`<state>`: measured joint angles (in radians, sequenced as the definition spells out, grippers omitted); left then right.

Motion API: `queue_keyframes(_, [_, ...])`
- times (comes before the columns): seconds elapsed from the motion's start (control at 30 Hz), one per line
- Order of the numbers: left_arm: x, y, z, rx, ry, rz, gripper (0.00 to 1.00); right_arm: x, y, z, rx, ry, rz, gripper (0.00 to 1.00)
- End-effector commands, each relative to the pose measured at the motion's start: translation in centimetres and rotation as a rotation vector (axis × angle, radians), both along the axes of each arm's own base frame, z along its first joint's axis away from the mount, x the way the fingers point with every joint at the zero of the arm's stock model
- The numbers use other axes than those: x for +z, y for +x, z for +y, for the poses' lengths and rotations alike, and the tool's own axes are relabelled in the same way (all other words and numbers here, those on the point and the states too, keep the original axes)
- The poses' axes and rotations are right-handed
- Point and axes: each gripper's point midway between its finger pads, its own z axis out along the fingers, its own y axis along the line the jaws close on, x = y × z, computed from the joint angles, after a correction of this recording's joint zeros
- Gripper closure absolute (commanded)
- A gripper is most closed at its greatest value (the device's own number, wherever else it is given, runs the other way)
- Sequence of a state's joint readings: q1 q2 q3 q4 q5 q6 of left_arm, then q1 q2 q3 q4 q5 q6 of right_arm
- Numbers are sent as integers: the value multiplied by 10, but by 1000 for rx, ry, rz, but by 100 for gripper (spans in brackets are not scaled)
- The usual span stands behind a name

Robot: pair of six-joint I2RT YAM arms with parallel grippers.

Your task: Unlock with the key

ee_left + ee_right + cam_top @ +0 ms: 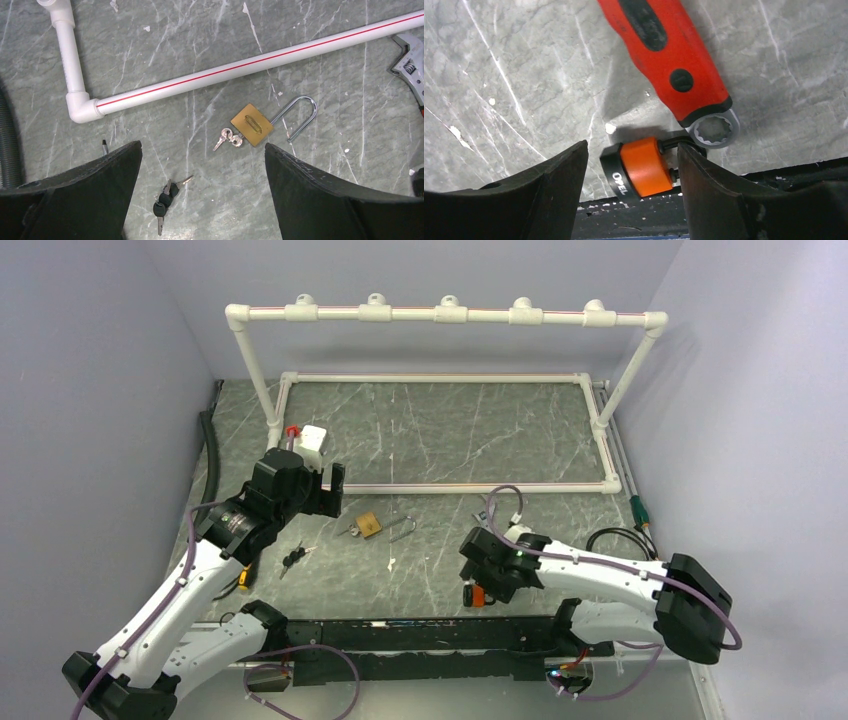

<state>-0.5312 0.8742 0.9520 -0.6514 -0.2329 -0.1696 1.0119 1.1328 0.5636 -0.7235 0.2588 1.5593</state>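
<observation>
A brass padlock with a long steel shackle lies flat on the marble table. In the left wrist view the padlock has a pair of silver keys against its lower-left edge. A bunch of black-headed keys lies nearer, also seen from the top. My left gripper hovers open and empty above them. My right gripper is open, its jaws on either side of an orange padlock at the table's front edge.
A white PVC pipe frame stands at the back; its base pipe runs just beyond the brass padlock. A red-handled wrench lies beside the orange padlock. An adjustable wrench lies to the right. A grey hose runs along the left wall.
</observation>
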Motion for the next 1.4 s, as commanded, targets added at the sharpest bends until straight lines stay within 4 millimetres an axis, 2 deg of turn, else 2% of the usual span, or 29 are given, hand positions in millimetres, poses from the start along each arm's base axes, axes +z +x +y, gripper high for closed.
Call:
queue_keyframes(0.0, [8, 5, -3, -5, -22, -34, 4, 22, 19, 18, 118, -24, -84, 31])
queue_keyframes(0.23, [7, 5, -3, -7, -19, -31, 4, 26, 13, 30, 230, -69, -57, 31])
queue_keyframes(0.5, [6, 6, -3, -8, -17, -28, 4, 26, 1, 11, 342, -163, -63, 34])
queue_keyframes(0.63, [6, 6, -3, -7, -16, -28, 4, 24, -3, 12, 419, -115, -95, 35])
queue_keyframes(0.8, [4, 6, -3, -5, -11, -24, 4, 21, -6, 23, 501, -52, -123, 35])
queue_keyframes(0.97, [4, 7, -2, 2, -6, -21, 4, 8, -9, 25, 533, -65, -92, 35])
queue_keyframes(1.07, [3, 7, -1, 5, -3, -21, 4, 2, -11, 29, 555, -57, -81, 39])
queue_keyframes(1.23, [2, 7, -1, 8, 1, -17, 4, -7, -14, 24, 567, -92, -48, 45])
queue_keyframes(1.37, [1, 8, -1, 6, 3, -15, 4, -4, -12, 22, 571, -105, -60, 58])
